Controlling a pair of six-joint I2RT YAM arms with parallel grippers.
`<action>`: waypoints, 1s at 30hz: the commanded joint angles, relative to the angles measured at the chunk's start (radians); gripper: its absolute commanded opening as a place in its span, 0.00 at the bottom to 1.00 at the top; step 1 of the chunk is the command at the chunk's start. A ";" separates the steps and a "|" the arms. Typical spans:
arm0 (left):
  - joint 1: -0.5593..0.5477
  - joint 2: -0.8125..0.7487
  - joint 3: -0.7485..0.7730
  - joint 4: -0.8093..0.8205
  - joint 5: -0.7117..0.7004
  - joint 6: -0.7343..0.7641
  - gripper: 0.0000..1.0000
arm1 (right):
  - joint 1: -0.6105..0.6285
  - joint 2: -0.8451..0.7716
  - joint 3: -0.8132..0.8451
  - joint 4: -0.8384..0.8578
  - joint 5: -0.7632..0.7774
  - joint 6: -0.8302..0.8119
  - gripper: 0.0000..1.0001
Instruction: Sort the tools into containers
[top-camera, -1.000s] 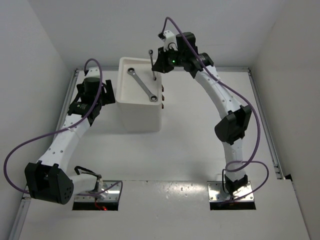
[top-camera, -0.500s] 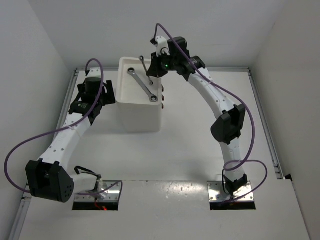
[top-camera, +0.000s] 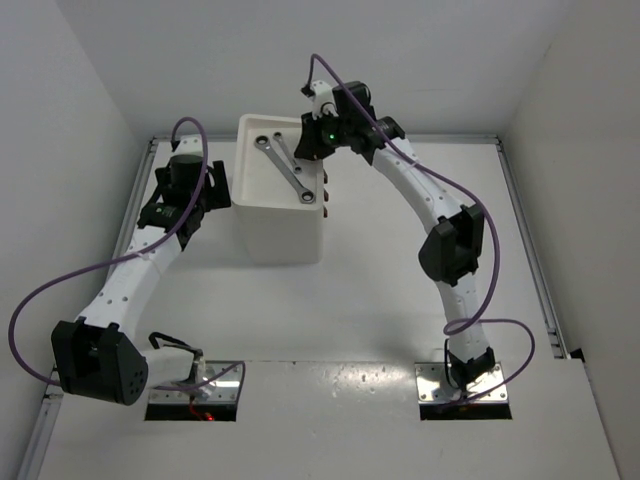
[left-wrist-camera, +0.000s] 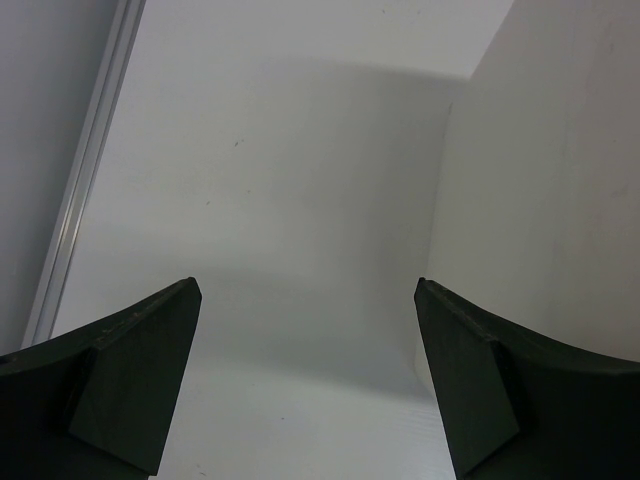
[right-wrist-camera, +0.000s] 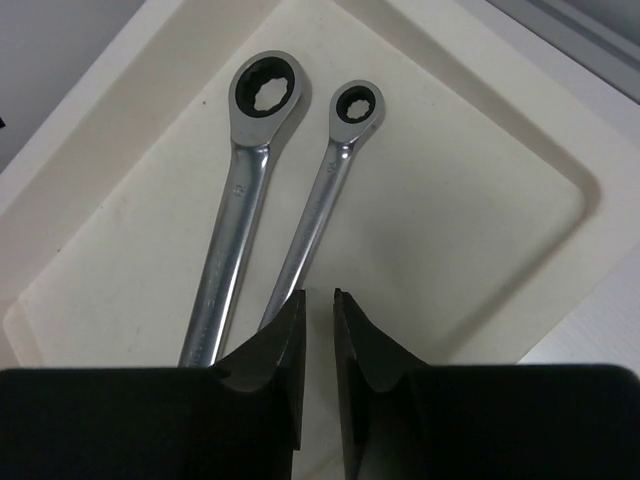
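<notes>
"Wrenches, are both in?"

"Both. The larger silver ring wrench (right-wrist-camera: 240, 200) and the slimmer silver wrench (right-wrist-camera: 325, 190) lie side by side in the recessed tray (right-wrist-camera: 480, 130) on top of the white plastic drawer unit (top-camera: 275, 235), upper middle of the overhead view."

"Has the right claw let go?"

"Can't tell. The right claw (right-wrist-camera: 318, 295) shows only a thin slit between its fingers, and the slimmer wrench's handle end is hidden behind one of them. The left claw (left-wrist-camera: 305, 285) is spread wide and empty, over bare tabletop (left-wrist-camera: 270, 180) left of the unit."

"What's left?"

"No screwdriver or pliers shows anywhere, so I'd guess the sorting is nearly finished."
</notes>
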 joint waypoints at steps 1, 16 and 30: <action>0.010 -0.001 0.000 0.036 -0.006 0.001 0.95 | -0.007 -0.006 -0.017 -0.002 -0.004 -0.001 0.19; 0.010 -0.029 0.170 -0.008 0.058 0.072 1.00 | -0.026 -0.389 -0.125 0.022 0.155 -0.014 0.77; 0.052 -0.228 -0.125 -0.061 0.161 0.161 1.00 | -0.378 -1.019 -1.098 0.062 0.367 -0.132 1.00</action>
